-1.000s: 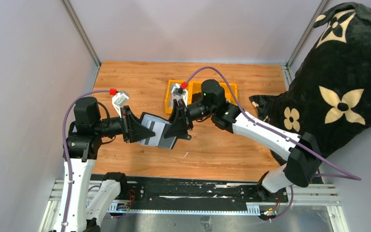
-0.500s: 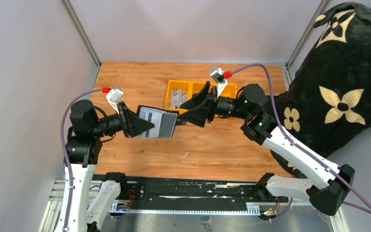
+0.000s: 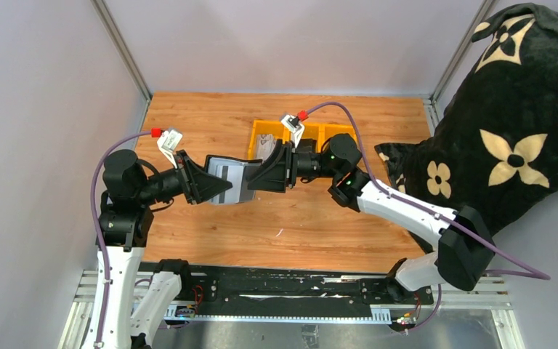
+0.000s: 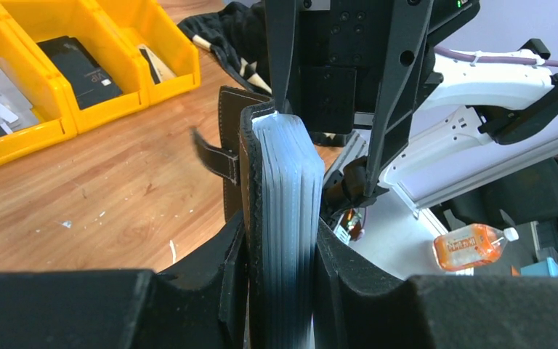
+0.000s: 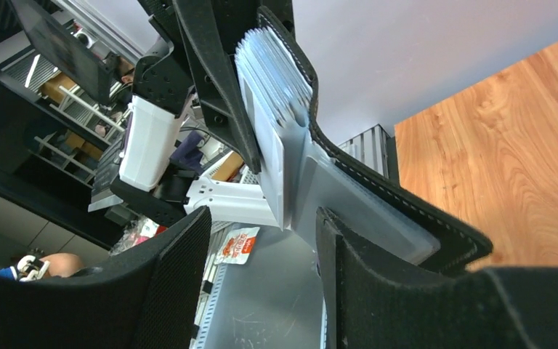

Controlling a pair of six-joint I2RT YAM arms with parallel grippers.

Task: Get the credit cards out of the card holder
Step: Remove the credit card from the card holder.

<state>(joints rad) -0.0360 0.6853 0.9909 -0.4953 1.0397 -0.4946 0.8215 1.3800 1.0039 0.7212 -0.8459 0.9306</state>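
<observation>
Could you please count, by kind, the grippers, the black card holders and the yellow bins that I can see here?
Grippers: 2, the left gripper and the right gripper
Card holder: 1
Yellow bins: 3
Total: 6

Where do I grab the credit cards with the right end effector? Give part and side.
Take the credit cards by their free end, the one away from the left end effector, which clamps the card holder around them. Come in end-on from the right arm's side, pads on the stack's flat faces: the right end effector stands open there.
</observation>
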